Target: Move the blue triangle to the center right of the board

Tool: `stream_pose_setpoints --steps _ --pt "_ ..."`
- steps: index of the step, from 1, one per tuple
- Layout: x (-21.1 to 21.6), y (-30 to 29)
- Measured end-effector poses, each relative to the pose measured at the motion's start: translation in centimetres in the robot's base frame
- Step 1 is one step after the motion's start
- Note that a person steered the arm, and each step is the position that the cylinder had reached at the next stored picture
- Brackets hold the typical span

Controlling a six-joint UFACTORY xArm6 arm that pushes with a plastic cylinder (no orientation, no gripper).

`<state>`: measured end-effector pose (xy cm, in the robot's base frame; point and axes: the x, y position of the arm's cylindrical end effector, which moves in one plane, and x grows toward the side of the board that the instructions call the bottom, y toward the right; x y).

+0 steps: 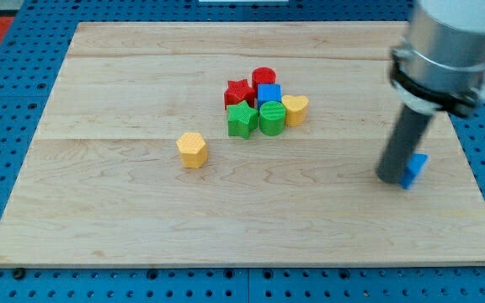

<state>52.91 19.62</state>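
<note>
The blue triangle (414, 169) lies at the view's right side of the wooden board (141, 219), about mid-height, partly hidden behind the rod. My tip (391, 178) rests on the board touching the triangle's left side. The dark rod rises from there to the grey arm body at the view's top right.
A cluster sits near the board's centre top: red star (238, 92), red cylinder (264, 78), blue cube (269, 94), green star (242, 121), green cylinder (272, 118), yellow heart (295, 109). A yellow hexagon (192, 150) lies alone to the left. The board's right edge is close to the triangle.
</note>
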Motion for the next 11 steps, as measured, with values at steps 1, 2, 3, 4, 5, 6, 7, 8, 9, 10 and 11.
stream_pose_setpoints --steps 1,2,3,4,5,6,7,8,9,10,11 --pt "7.2 4.2" --pt "4.7 5.2" --pt "1.1 2.7" --pt "-1.2 -0.8" --pt "-3.5 -2.9" --pt "-5.9 -2.8" --pt "-6.2 -1.4" --pt "-7.6 -1.3" --pt "-7.9 0.5" --pt "-5.0 2.9" --pt "0.1 5.3"
